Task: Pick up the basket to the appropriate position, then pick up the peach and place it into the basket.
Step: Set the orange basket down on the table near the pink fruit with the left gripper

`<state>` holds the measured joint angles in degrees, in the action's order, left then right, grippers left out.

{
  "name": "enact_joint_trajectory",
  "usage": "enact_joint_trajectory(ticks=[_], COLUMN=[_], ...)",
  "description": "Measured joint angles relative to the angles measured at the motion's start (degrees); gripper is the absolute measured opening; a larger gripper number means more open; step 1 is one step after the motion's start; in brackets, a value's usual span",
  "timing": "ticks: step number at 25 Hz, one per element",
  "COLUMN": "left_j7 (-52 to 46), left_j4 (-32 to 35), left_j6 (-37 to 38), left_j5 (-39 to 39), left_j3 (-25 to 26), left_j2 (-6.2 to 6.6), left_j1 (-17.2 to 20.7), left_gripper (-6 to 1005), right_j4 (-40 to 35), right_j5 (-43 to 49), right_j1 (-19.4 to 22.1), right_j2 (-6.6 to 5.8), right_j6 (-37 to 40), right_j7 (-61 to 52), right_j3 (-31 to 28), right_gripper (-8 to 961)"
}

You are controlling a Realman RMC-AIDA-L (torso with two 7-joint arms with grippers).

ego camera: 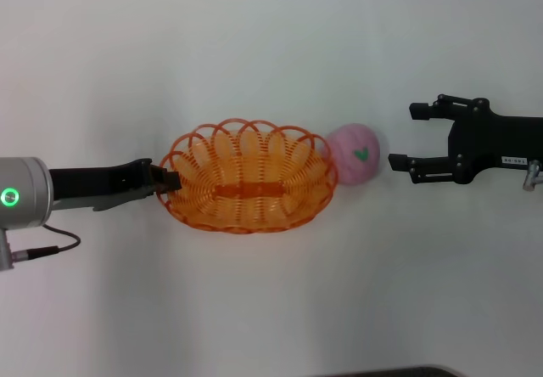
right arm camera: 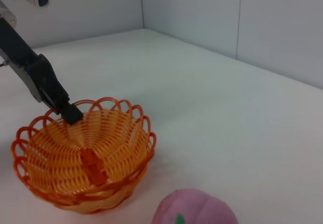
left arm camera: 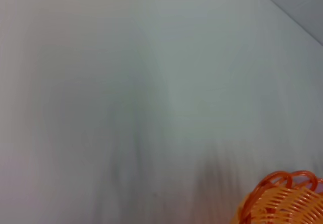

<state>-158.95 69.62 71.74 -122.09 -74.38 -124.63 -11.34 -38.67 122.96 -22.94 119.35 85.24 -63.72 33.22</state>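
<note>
The orange basket [ego camera: 254,217] sits on the white table at the middle, empty; it also shows in the left wrist view [left arm camera: 282,204] and the right wrist view [right arm camera: 118,143]. My left gripper [ego camera: 170,179] is at the basket's left rim, shut on it; the right wrist view shows it [right arm camera: 70,114] on that rim. The pink peach [ego camera: 355,154] with a green leaf mark lies on the table, close to the basket's right end, and shows in the right wrist view [right arm camera: 199,211]. My right gripper [ego camera: 403,137] is open and empty, just right of the peach.
The white table [ego camera: 271,37] lies all around. Grey wall panels [right arm camera: 262,22] stand behind the table in the right wrist view. A dark edge [ego camera: 407,370] shows at the table's front.
</note>
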Motion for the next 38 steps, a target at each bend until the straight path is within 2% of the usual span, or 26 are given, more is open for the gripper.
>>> enact_joint_trajectory(ticks=[19, 35, 38], left_j7=[0.3, 1.2, 1.9], left_j4=[-0.3, -1.6, -1.9], left_j6=[-0.6, 1.8, 2.2], left_j5=[0.0, 2.3, 2.4], left_j3=[0.0, 1.7, 2.6], left_j2=[0.0, 0.0, 0.0], left_j1=[0.3, 0.9, 1.2], left_gripper=[64, 313, 325], right_j4=[0.0, 0.0, 0.0], right_j5=[0.0, 0.0, 0.0], right_j1=[0.0, -0.1, -0.2], right_j2=[0.0, 0.0, 0.0], right_j6=[0.0, 0.0, 0.0], right_j7=[0.0, 0.0, 0.0], right_j3=[0.0, -0.4, -0.4], right_gripper=[928, 929, 929])
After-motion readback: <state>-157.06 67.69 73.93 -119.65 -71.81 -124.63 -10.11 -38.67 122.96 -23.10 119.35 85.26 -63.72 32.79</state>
